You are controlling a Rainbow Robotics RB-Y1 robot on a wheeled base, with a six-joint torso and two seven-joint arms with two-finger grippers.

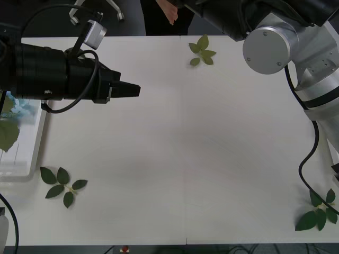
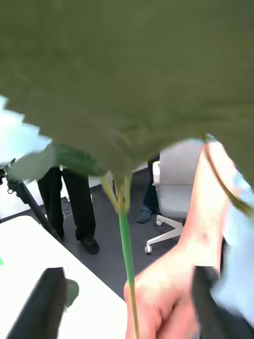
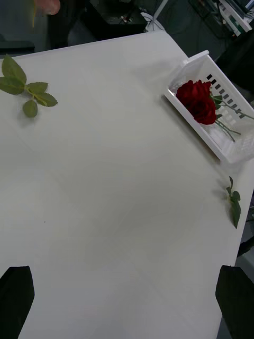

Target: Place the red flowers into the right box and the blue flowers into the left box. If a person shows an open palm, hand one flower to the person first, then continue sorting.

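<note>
My right arm [image 1: 275, 42] reaches past the table's far edge. In the right wrist view a green flower stem [image 2: 125, 238] with large leaves [image 2: 127, 79] rises between the fingers of my right gripper [image 2: 127, 310], which is open. A person's hand [image 2: 174, 286] grips the stem's lower end. The bloom's colour is hidden. My left gripper [image 1: 132, 90] hovers open over the table's left half, holding nothing. Red flowers [image 3: 197, 99] lie in the right box [image 3: 233, 148]. Blue flowers [image 1: 16, 108] lie in the left box [image 1: 29, 153].
Loose leaf sprigs lie at the far middle [image 1: 201, 51], front left [image 1: 63, 185] and front right [image 1: 320, 211] of the white table [image 1: 185, 148]. An office chair [image 2: 174, 201] and a standing person [image 2: 69, 201] are beyond the far edge.
</note>
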